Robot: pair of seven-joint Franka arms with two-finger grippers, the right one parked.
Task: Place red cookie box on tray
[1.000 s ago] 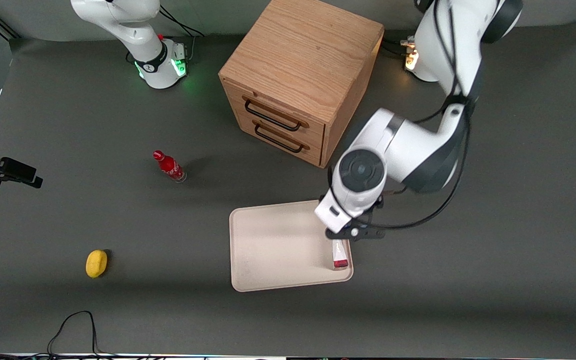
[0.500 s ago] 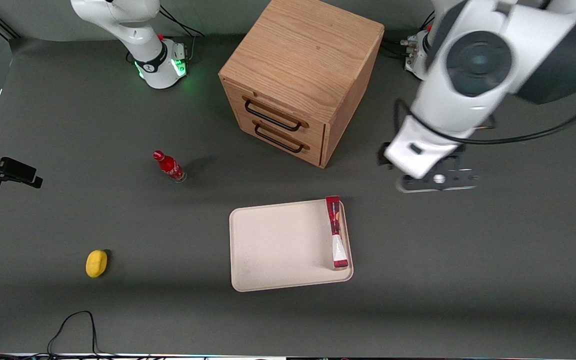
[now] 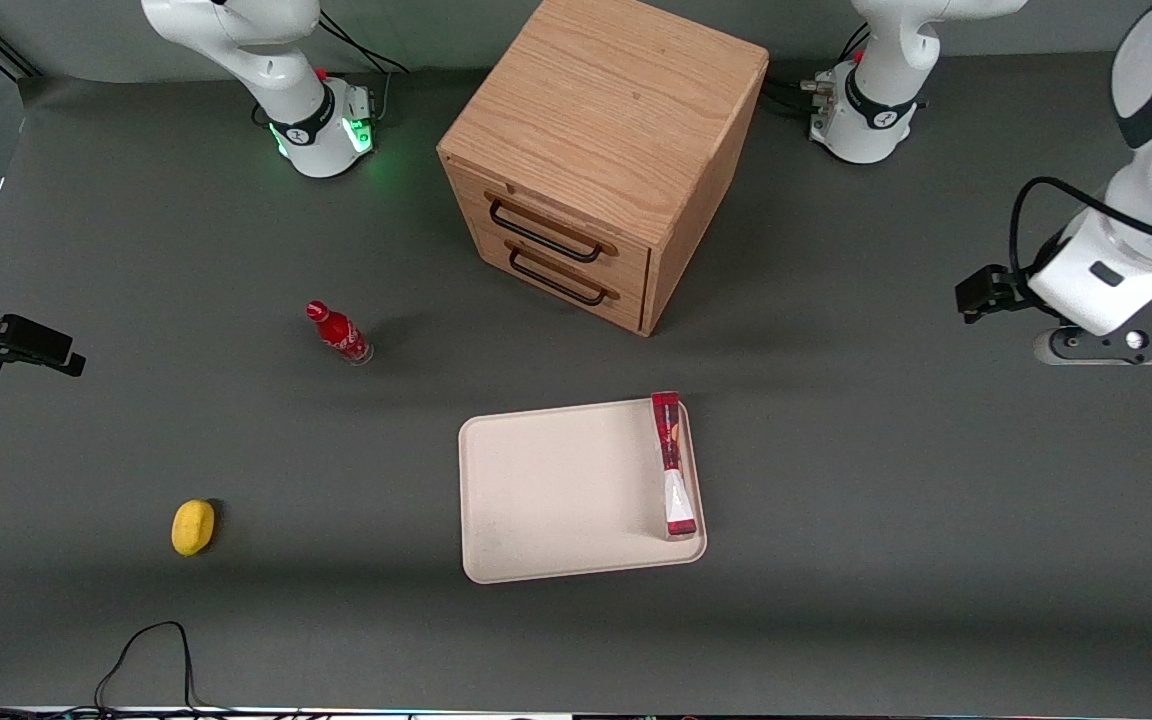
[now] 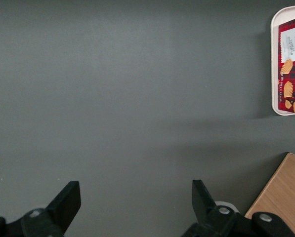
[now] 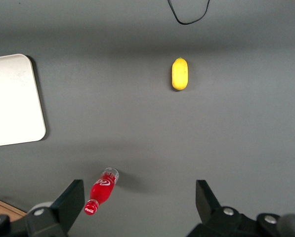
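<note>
The red cookie box [image 3: 673,464] lies in the beige tray [image 3: 556,490], along the tray's rim toward the working arm's end. The box also shows in the left wrist view [image 4: 292,66], with the tray's rim [image 4: 273,64] beside it. My left gripper [image 3: 1121,346] hangs high over bare table at the working arm's end, well away from the tray. It is open and empty [image 4: 133,197], with only grey mat between the fingers.
A wooden two-drawer cabinet [image 3: 596,160] stands farther from the camera than the tray. A small red cola bottle [image 3: 338,333] and a yellow lemon-like object [image 3: 193,527] sit toward the parked arm's end. A black cable [image 3: 151,650] lies near the table's front edge.
My left gripper has let go of the cookie box on the tray, then risen and swung away toward the working arm's end of the table. The box stays put.
</note>
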